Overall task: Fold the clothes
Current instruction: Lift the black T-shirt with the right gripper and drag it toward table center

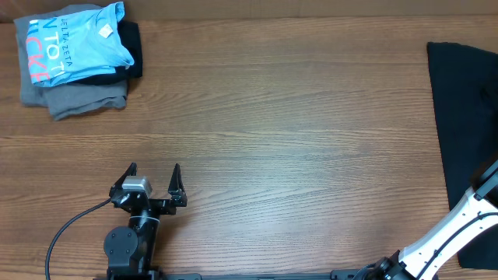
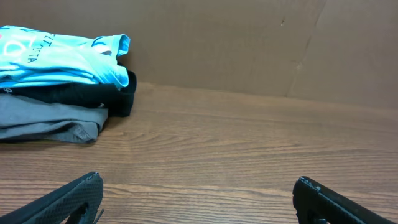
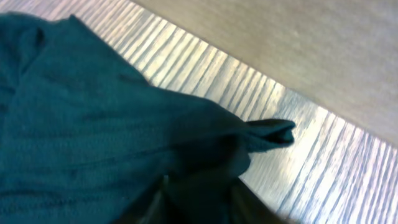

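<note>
Worktop [image 1: 296, 117]: black T-shirt [image 1: 467, 117] lies unfolded at its right edge, partly out of frame. Folded stack [image 1: 74, 54] sits in the far left corner, well apart. Step looks like the first grab. Right arm [image 1: 459, 225] is at the shirt and fabric bunches at the right jaws; wrist view is blurry, so I cannot tell if they are clamped. Left arm [image 1: 132, 233] is idle, left jaws wide apart. Next: secure the edge, pull the shirt to centre.

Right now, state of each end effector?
Left end effector: open, holding nothing.
Right end effector: at the black T-shirt, fabric bunched against it; partly open; whether still closing cannot be told.
</note>
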{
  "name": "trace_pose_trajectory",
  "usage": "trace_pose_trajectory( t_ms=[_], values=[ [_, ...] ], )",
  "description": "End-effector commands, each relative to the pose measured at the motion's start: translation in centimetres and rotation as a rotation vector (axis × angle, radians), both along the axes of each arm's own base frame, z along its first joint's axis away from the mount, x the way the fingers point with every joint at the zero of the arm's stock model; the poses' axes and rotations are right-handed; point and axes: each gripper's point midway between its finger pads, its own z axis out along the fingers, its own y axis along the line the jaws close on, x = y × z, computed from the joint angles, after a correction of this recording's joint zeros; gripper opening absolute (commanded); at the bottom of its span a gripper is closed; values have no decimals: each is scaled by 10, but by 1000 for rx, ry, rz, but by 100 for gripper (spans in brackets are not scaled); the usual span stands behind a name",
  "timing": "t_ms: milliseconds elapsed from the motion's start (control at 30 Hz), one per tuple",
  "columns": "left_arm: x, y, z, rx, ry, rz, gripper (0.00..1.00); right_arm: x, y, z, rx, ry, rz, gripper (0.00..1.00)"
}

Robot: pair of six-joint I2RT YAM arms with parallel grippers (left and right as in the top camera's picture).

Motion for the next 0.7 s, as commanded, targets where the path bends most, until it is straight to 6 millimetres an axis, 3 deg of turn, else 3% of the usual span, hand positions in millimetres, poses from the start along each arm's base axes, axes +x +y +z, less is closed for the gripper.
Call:
trace_pose_trajectory(
  t_ms=[0,100,133,233,300,400,533,667],
  values=[
    [0,0,0,2,-5,2,100,8,-5,14,-18,-35,4,29],
    [0,0,0,2,-5,2,100,10,-3,13,-6,-45,15,36],
    [0,0,0,2,-6,3,100,10,-2,12,-4,-44,17,33],
    [0,0,0,2,-5,2,100,9,-1,11,0,-39,16,10],
    [0,0,0,2,-5,2,100,9,-1,11,3,-36,16,4],
    [0,0,0,2,-5,3,100,7,1,17,7,-38,12,4],
    [0,0,0,2,-5,2,100,9,4,53,-5,-106,-20,4],
    [0,0,0,2,-5,2,100,24,24,99,8,-199,52,4]
  ],
)
